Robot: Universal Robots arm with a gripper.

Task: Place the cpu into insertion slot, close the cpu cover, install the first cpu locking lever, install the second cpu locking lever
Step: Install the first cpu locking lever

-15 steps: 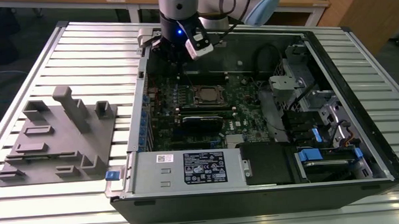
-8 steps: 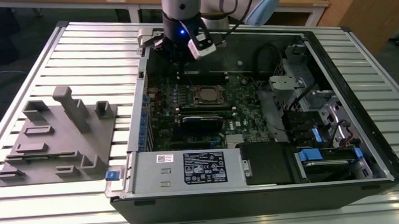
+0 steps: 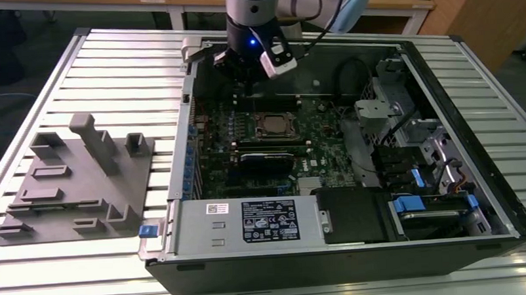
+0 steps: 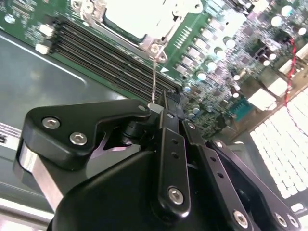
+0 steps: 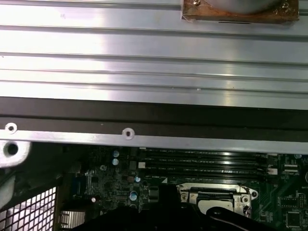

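Observation:
In the exterior view the open computer case (image 3: 472, 114) lies on a slatted metal table. The cpu (image 3: 275, 125) sits in the insertion slot (image 3: 277, 135) mid-board, its silver-tan top showing through the cpu cover (image 3: 259, 126), which lies flat over it. My gripper (image 3: 243, 75) hangs inside the case just behind the socket, toward the exterior view's left. In the second wrist view its black fingers (image 4: 166, 103) are shut, and a thin wire locking lever (image 4: 154, 77) runs from the socket corner up to the fingertips. Whether the lever is pinched I cannot tell. The first wrist view shows the covered socket (image 5: 216, 198).
A grey holding fixture (image 3: 80, 180) lies on the table at the exterior view's left. Long black memory slots (image 4: 106, 57) run beside the socket. The labelled power supply (image 3: 265, 221) and drive bays with blue tabs (image 3: 422, 201) take up the case's near side. The case wall (image 5: 144, 115) is close behind the gripper.

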